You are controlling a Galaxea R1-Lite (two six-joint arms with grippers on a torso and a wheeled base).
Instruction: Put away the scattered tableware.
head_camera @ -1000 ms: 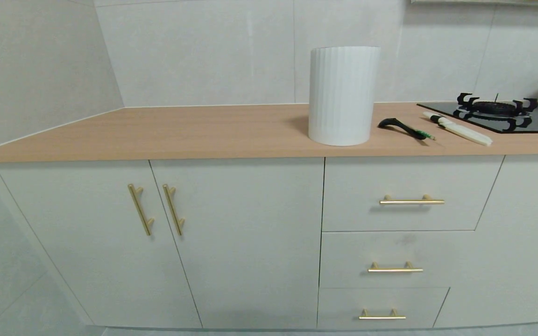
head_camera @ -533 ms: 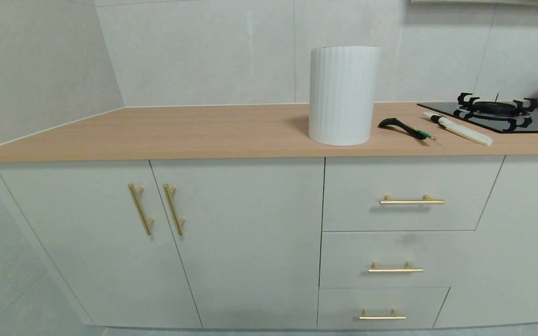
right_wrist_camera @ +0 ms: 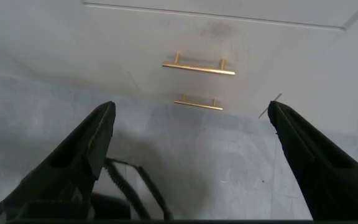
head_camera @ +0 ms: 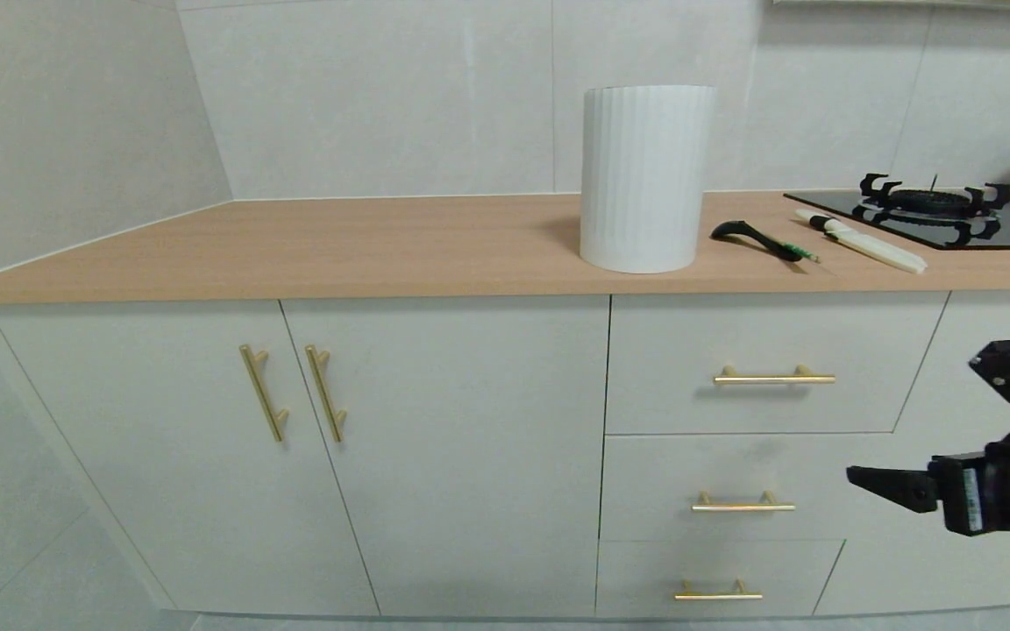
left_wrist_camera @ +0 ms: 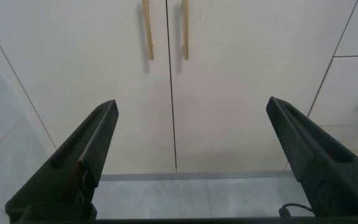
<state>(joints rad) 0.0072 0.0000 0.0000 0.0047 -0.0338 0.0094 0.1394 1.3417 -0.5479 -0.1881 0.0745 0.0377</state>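
I see a wooden countertop [head_camera: 365, 245] running along the tiled wall, over white cabinets. A white ribbed cylindrical container [head_camera: 645, 180] stands upright on it, near the front edge. Just to its right, not touching, a black utensil with a green tip [head_camera: 759, 239] lies flat. Next to that lies a cream-white knife-shaped utensil [head_camera: 864, 243], angled toward the black glass hob [head_camera: 935, 223] set in the top; can't tell if they touch.

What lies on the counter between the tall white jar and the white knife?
In the head view, a small black tool lies on the counter between the jar and the knife, touching neither.
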